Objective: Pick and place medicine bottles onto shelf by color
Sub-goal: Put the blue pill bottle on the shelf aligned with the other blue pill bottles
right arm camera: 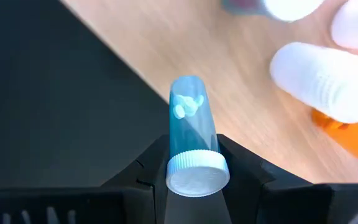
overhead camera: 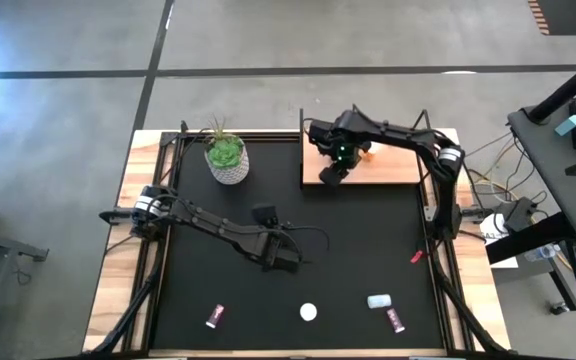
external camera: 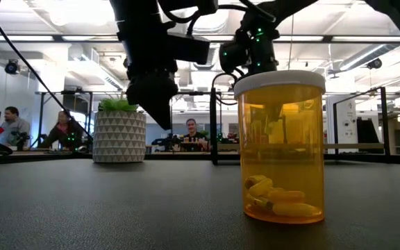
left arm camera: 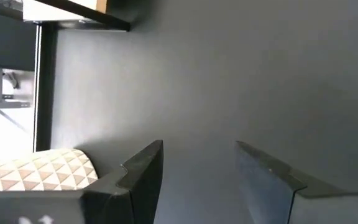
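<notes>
A black mat covers the wood-edged table, which stands on a grey concrete floor; the low view looks across it into an open workroom with ceiling lights, desks and seated people. From above, the light-wood shelf lies at about one o'clock on the mat and the white pot with a green plant at eleven. Loose medicine bottles lie along the six o'clock edge: a pink one, a white-capped orange one, a pale blue one and another pink one. The right gripper hangs over the shelf's nine o'clock end; only its wrist view shows it clamped on a blue bottle with a white cap, above the board's edge beside white-capped bottles. The left gripper hovers near the mat's centre, its fingers partly apart and empty over bare mat. The low view alone shows that the upright orange bottle holds yellow pills.
</notes>
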Robot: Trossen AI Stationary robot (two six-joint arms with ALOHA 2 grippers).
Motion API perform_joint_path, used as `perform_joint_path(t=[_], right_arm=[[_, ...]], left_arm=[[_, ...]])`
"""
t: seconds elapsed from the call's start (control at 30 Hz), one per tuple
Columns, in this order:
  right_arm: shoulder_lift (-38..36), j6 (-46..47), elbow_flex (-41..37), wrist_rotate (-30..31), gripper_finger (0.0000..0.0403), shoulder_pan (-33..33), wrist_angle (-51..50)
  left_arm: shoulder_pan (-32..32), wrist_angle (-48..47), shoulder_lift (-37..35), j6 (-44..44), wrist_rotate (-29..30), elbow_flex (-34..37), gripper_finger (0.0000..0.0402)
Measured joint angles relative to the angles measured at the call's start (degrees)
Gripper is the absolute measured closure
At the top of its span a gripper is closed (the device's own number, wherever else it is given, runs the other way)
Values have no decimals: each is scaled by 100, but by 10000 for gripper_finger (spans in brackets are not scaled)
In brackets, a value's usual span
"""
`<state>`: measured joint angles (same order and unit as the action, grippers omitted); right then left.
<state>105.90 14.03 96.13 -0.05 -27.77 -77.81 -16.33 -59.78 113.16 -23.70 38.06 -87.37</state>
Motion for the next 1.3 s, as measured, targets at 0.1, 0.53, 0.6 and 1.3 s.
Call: perform_joint_path(t=[0.1,0.53,0.6,1.3], right_arm=[[36,185,14,-8,296,-98,10],[116,764,14,-642,296,-431,38],[116,868,14,-642,296,-464,52],[336,1166,14,-725,296,-529,181]], left_arm=[[-1,-44,-1,2,-1,42,223],[1,-878,-2,-3,-11,425,223],[1,-879,0,-4,-11,442,223],[-8,-873,0,2,-11,444,223]])
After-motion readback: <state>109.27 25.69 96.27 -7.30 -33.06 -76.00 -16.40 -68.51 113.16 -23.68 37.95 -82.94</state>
